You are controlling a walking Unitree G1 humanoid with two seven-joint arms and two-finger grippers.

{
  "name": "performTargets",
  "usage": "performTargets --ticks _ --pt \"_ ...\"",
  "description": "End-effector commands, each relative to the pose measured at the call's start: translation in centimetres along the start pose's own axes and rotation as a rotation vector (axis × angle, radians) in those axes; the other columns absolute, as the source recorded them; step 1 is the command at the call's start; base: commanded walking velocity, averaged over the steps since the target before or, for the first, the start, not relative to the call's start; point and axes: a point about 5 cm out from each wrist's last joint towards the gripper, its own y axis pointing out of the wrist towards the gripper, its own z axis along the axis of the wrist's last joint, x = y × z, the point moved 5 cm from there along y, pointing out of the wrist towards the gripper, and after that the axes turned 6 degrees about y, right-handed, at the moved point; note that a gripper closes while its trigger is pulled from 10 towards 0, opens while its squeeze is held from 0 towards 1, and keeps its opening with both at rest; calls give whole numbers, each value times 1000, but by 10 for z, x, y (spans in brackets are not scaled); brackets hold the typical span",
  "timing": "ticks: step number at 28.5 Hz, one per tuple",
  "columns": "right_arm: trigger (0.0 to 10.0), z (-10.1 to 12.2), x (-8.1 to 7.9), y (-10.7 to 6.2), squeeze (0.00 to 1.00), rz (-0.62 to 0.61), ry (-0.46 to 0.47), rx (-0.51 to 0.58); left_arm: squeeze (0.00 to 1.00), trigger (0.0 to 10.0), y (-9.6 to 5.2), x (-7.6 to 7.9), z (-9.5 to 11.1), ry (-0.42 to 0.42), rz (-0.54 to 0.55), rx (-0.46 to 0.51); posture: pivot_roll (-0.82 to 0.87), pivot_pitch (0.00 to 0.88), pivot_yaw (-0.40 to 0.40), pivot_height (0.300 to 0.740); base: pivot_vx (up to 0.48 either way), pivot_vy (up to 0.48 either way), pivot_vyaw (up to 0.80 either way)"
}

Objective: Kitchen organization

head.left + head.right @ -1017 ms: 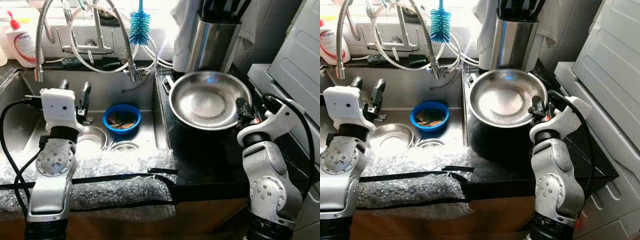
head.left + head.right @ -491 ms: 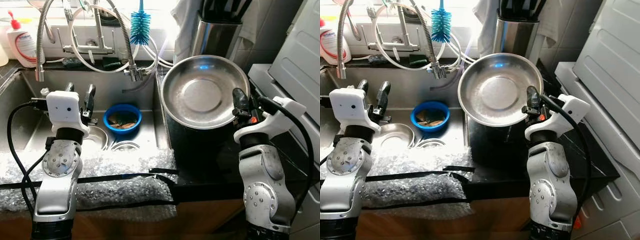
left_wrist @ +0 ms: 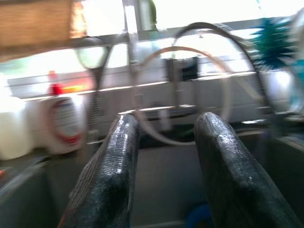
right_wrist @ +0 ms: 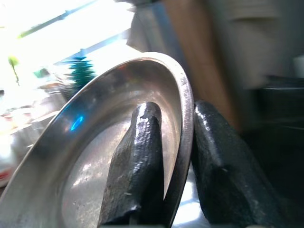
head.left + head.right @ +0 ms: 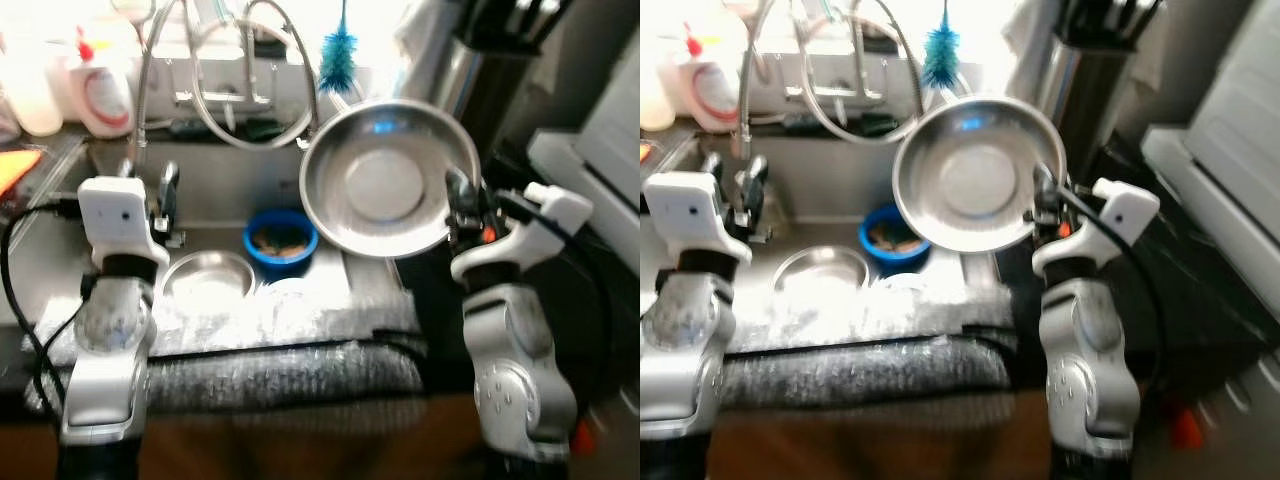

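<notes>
My right gripper (image 5: pixel 458 195) is shut on the rim of a round steel plate (image 5: pixel 382 178), holding it tilted up above the sink's right edge. In the right wrist view the plate's rim (image 4: pixel 184 118) sits pinched between the two black fingers (image 4: pixel 137 161). My left gripper (image 5: pixel 150 190) hangs open over the sink's left side with nothing between its fingers (image 3: pixel 109 171). Below it in the sink (image 5: pixel 210 190) lie a small steel bowl (image 5: pixel 208 278) and a blue bowl (image 5: pixel 280 236) with scraps in it.
A spring faucet with hoses (image 5: pixel 235 70) and a blue bottle brush (image 5: pixel 338 48) stand behind the sink, soap bottles (image 5: pixel 100 85) at the back left. A steel utensil holder (image 5: pixel 470 60) stands at the back right. Bubble wrap (image 5: pixel 250 330) covers the sink's front edge. Black counter (image 5: pixel 600 290) lies right.
The camera has shifted and the picture is blurred. My right gripper has carried the steel plate further up and leftward, from over the black counter toward the sink. The left gripper stays open.
</notes>
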Motion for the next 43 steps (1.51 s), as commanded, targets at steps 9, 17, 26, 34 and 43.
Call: performTargets --ticks 9,17,26,34,43 --pt "10000 3 -6 1 0 20 2 15 0 10000 4 2 4 -44 -21 18 -45 0 -67 727 0 0 -783" --pt "10000 1 -10 1 0 46 10 12 0 10000 10 2 5 -244 -9 -12 -46 0 -65 727 0 0 -584" --pt "10000 -9 -22 -3 0 133 84 -37 0 10000 11 -3 -2 -448 3 -57 -45 0 -67 727 0 0 0" --pt "10000 -13 -28 -5 0 201 19 -47 0 10000 5 8 -8 -420 -30 -95 -43 0 -70 727 0 0 0" --pt "10000 -17 -26 -4 0 227 -13 -71 1000 10000 4 15 -7 -763 -52 -108 -43 0 -70 727 0 0 0"
